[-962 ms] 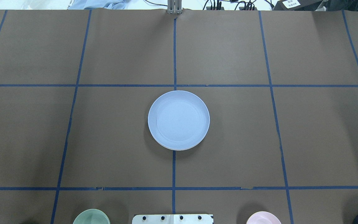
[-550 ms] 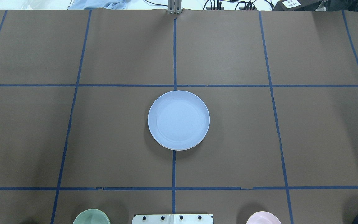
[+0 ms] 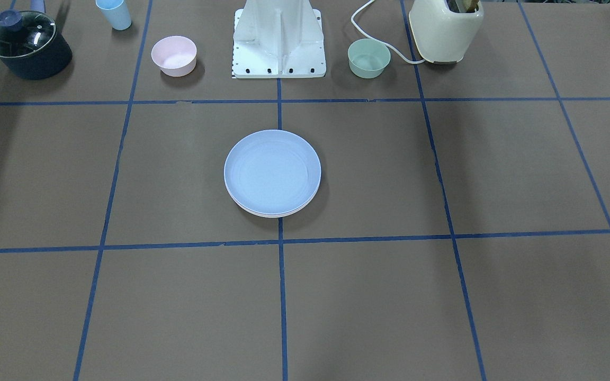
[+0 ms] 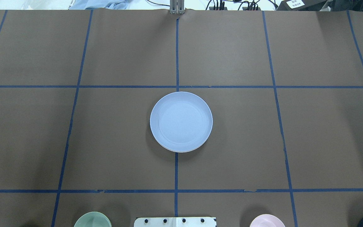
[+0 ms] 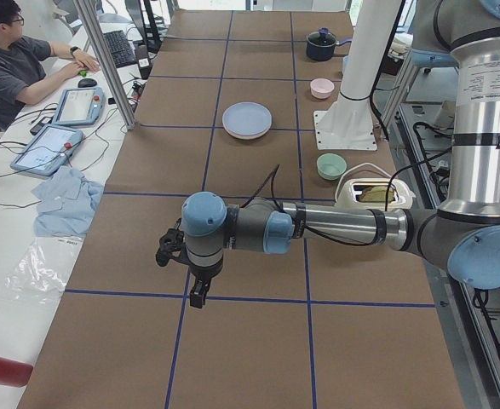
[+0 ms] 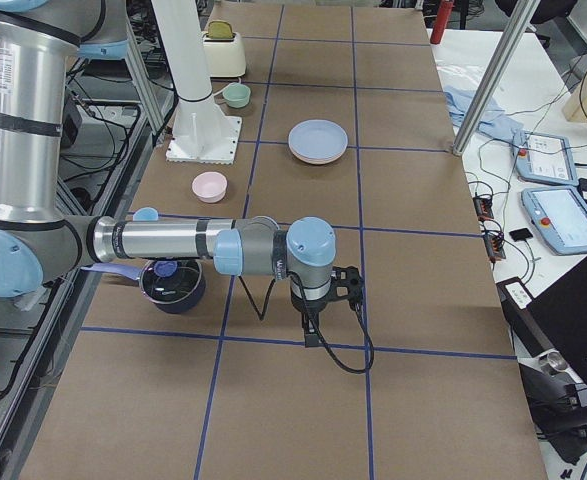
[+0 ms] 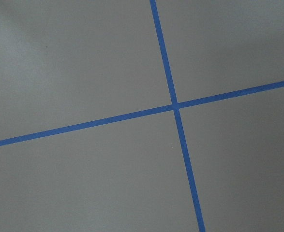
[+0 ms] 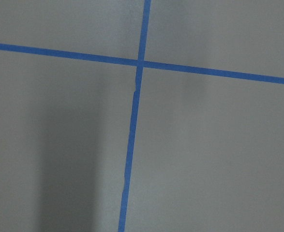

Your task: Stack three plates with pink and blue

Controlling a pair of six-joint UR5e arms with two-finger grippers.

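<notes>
The light blue plate (image 4: pixel 181 121) lies at the table's middle on top of a stack (image 3: pixel 272 172). A pale rim (image 3: pixel 272 215) of a plate beneath it shows at the stack's edge; I cannot tell the colours of the plates below. The pink and cream plates show nowhere else. My left gripper (image 5: pixel 197 294) hangs over the table far from the stack, in the exterior left view only. My right gripper (image 6: pixel 313 335) hangs over the other end, in the exterior right view only. I cannot tell whether either is open or shut. Both wrist views show only bare table and blue tape.
A small pink bowl (image 3: pixel 173 55) and a small green bowl (image 3: pixel 369 58) flank the robot base (image 3: pixel 278 37). A toaster (image 3: pixel 445 29), a lidded dark pot (image 3: pixel 27 45) and a blue cup (image 3: pixel 114 13) stand along the robot's side. An operator (image 5: pixel 11 68) sits beside the table.
</notes>
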